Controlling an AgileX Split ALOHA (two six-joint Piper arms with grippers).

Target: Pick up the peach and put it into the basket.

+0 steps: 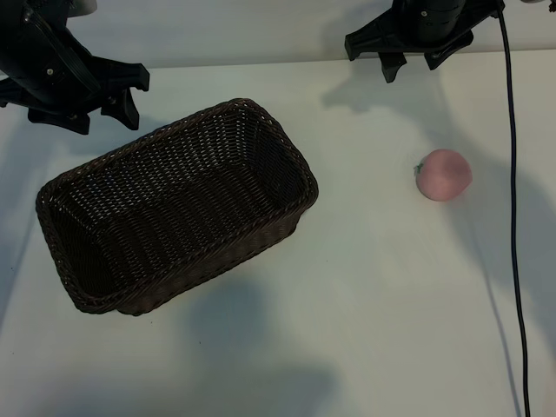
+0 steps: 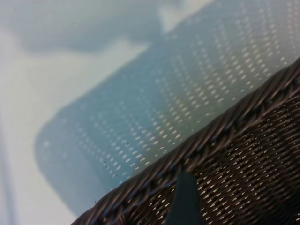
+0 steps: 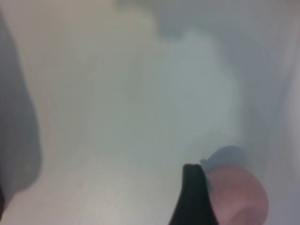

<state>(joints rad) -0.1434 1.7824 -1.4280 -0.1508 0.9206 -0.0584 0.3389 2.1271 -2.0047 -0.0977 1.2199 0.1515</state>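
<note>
Peach (image 1: 444, 175): stem toward the wicker basket (image 1: 261, 122).
Basket: long axis diagonal.
Left gripper (image 1: 82, 109): above basket's far long side — fingers apart, empty.
Right gripper (image 1: 417, 56): beyond peach — open, empty.

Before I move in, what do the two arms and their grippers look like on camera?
Both are matte black. The left gripper has blocky, angular housings and short pointed fingers. The right gripper has a similar wide black body, and a thin black cable hangs down from its arm across the white table.
</note>
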